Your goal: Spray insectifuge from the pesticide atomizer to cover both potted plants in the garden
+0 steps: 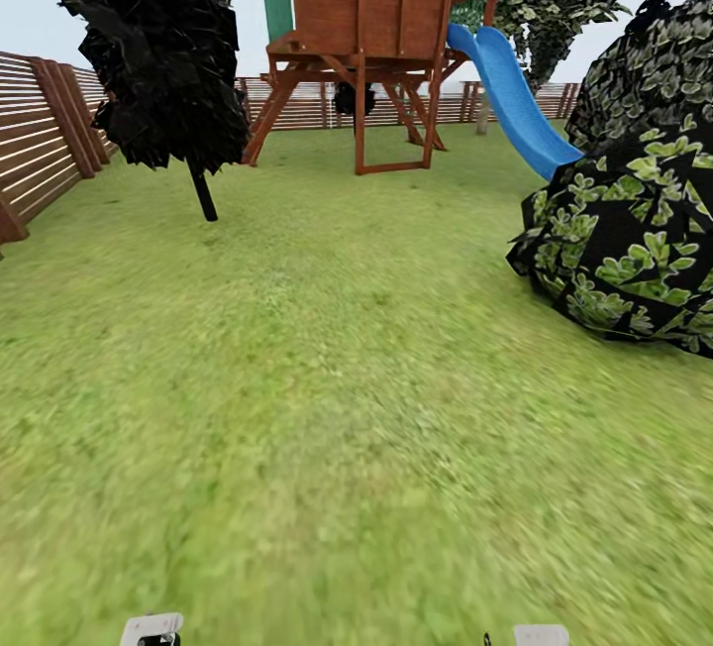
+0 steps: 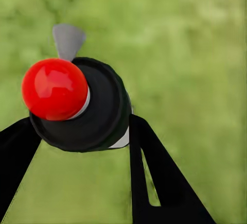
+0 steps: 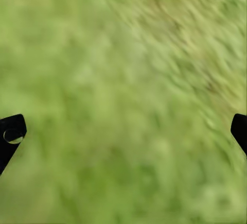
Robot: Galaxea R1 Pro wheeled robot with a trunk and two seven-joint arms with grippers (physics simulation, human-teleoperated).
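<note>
Seen from above in the left wrist view, the pesticide atomizer (image 2: 103, 110) is a round black body with a glossy red knob and a grey nozzle tab. My left gripper (image 2: 77, 134) is shut on it, one black finger on each side, above blurred grass. My right gripper (image 3: 126, 131) is open, its fingertips far apart over bare lawn with nothing between them. The potted plants are out of view. The garden lawn (image 1: 327, 378) stretches ahead in the head view.
A wooden playset (image 1: 366, 22) with a blue slide (image 1: 510, 96) stands at the far side. A dark tree (image 1: 163, 52) is at the left. A big leafy bush (image 1: 634, 220) blocks the right. A brown slatted fence (image 1: 45, 131) runs along the left and back.
</note>
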